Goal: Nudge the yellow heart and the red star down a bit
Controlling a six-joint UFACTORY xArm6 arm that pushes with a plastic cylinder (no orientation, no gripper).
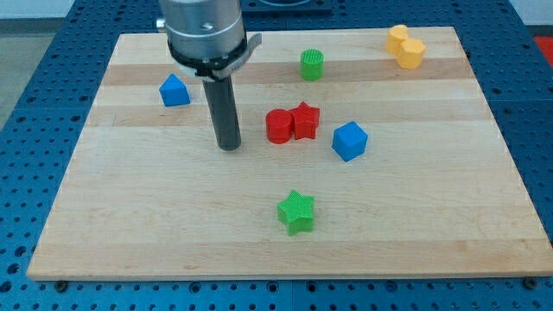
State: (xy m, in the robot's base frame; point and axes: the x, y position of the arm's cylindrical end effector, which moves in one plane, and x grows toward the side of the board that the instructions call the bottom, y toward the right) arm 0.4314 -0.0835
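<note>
My tip (pixel 230 145), a bare rod with no jaws, sits left of centre; circle above the red star (pixel 306 119), then push down gently

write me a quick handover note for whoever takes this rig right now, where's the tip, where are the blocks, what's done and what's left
Tip: my tip rests on the board, touching no block, at the view's left of the red pair.
Job's things: the red star sits mid-board, touching a red cylinder on its left side in the view. The yellow heart lies at the view's top right corner.
Done: nothing visibly; neither block is in contact with the tip.
Left: bring the tip above each one and push it toward the view's bottom. The cylinder will probably move along with the star, so approach from the star's top edge.
</note>
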